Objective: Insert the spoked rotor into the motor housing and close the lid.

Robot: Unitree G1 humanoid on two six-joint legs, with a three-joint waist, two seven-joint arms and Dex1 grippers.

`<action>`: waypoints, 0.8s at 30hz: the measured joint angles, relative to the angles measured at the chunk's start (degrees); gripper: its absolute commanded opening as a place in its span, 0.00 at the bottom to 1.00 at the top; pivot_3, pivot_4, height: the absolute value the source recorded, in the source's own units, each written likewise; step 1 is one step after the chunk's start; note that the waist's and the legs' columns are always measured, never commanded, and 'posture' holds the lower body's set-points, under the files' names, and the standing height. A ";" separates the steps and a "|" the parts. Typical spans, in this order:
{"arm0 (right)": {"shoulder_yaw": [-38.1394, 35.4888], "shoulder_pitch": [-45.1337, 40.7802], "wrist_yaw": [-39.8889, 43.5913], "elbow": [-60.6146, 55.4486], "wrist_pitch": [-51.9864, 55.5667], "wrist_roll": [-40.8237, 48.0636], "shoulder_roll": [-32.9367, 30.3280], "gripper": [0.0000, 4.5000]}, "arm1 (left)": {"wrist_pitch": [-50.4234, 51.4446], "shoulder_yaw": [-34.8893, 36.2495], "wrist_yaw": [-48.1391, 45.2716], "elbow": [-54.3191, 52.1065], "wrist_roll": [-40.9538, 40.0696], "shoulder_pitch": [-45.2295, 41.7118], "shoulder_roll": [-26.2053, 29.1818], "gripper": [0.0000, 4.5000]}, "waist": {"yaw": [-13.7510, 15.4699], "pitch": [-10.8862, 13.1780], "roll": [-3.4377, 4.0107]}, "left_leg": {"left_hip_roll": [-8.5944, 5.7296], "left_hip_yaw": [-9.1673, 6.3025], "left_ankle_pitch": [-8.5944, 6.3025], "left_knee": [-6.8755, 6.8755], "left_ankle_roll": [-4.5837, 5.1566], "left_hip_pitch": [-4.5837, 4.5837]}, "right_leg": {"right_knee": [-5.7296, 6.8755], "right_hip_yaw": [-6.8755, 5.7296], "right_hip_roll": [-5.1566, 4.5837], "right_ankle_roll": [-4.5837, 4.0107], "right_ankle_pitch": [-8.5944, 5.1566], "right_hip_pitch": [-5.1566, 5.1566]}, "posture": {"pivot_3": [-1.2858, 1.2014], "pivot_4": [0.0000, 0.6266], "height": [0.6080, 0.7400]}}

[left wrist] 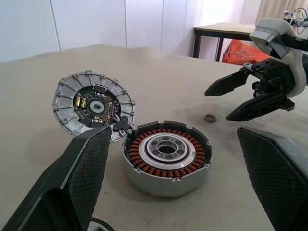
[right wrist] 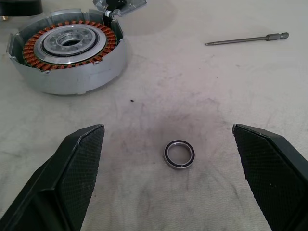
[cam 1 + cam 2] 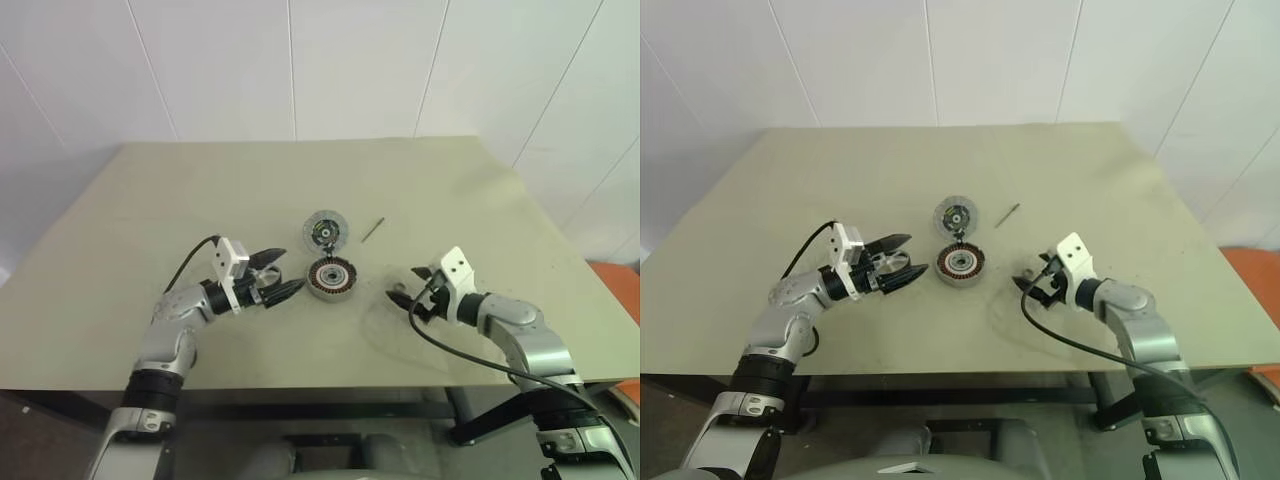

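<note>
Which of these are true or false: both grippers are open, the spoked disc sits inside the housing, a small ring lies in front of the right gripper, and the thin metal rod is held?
1. Both the left gripper and the right gripper are open. True.
2. The spoked rotor sits inside the motor housing. False: it is beside the housing, to its left.
3. A small ring lies on the table between the right gripper's fingers. True.
4. The thin metal rod is held. False: it lies loose on the table.
</note>
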 measured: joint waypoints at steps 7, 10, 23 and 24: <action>0.04 -0.25 -2.04 0.66 0.86 -0.55 1.45 1.00 | 0.27 -0.05 -0.01 -0.49 0.00 0.08 0.01 0.99 | -0.04 0.00 0.00 | 0.00 0.00 0.00 0.00 0.00 0.00 | 0.00 0.00 0.00 -0.01 -0.01 0.00 | 0.52 0.00 1.00; 0.15 -0.32 -3.63 1.30 2.58 -0.49 3.70 1.00 | 0.30 -0.22 -0.01 -0.85 0.00 0.10 0.01 0.99 | -0.01 0.00 0.00 | 0.01 -0.01 0.00 -0.01 0.00 0.00 | 0.01 0.00 0.01 -0.01 0.00 -0.01 | 0.52 0.00 1.00; 0.16 -0.38 -6.61 2.74 3.44 -1.08 6.14 1.00 | 0.32 -0.57 0.00 -1.21 0.00 0.18 0.03 0.99 | -0.03 0.00 0.01 | 0.00 0.00 0.00 0.00 0.00 0.00 | 0.00 0.01 0.00 -0.01 0.00 0.00 | 0.52 0.00 1.00; 0.15 -0.47 -6.58 2.92 3.45 -1.10 5.80 1.00 | 0.32 -0.57 0.00 -1.28 0.00 0.18 0.03 0.99 | -0.03 0.00 0.01 | -0.01 0.00 0.00 0.00 0.00 0.00 | 0.00 0.00 0.00 -0.01 0.00 0.00 | 0.52 0.00 1.00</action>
